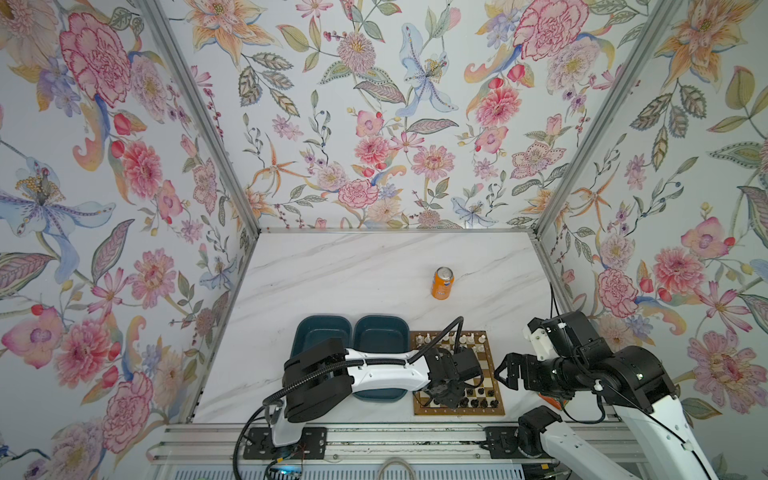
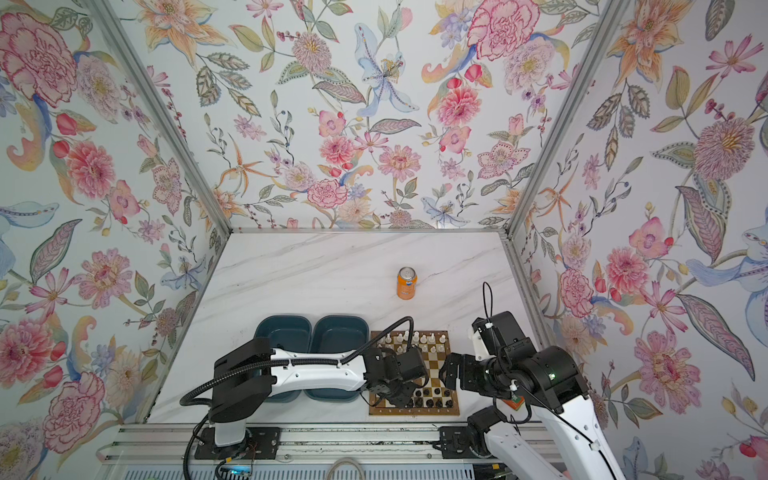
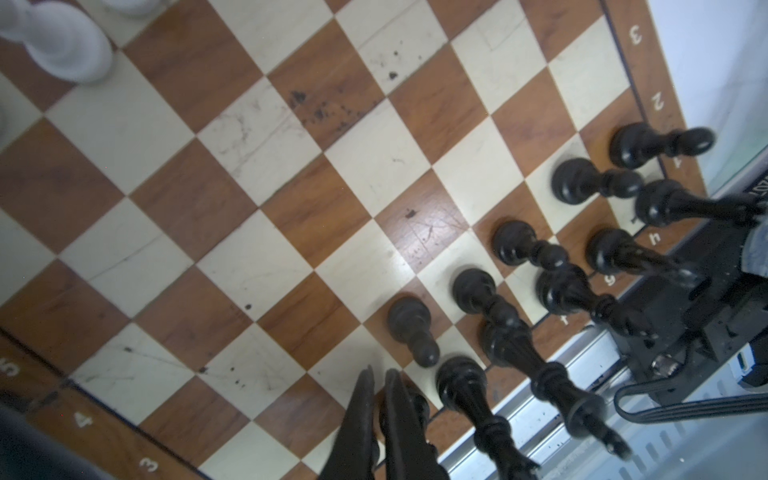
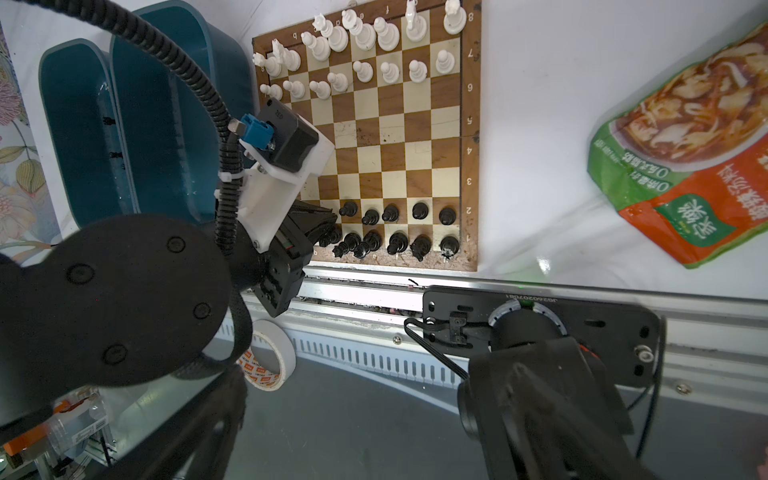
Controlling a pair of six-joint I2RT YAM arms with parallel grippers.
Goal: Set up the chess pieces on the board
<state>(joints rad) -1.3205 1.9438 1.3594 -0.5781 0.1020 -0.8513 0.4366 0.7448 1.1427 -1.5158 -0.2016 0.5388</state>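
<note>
Chess pieces [image 4: 419, 211] stand on the board [image 4: 415, 137] — black in the two rows nearest the rail [image 4: 374, 282], white ones [image 4: 365, 70] along the far side — beside two teal trays [image 1: 381, 319] on the tabletop [image 1: 332, 282]. The left hand [image 3: 379, 372] sits low over the black rows' left end, pinched to a narrow slit; whether it grips a piece cannot be told. The right hand [image 1: 500, 372] hangs spread wide, empty, off the board's right edge.

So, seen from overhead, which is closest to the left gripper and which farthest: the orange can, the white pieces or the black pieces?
1. The black pieces, on the near rows of the board, right beside the left gripper.
2. The white pieces, on the board's far rows.
3. The orange can, standing well beyond the board.
</note>
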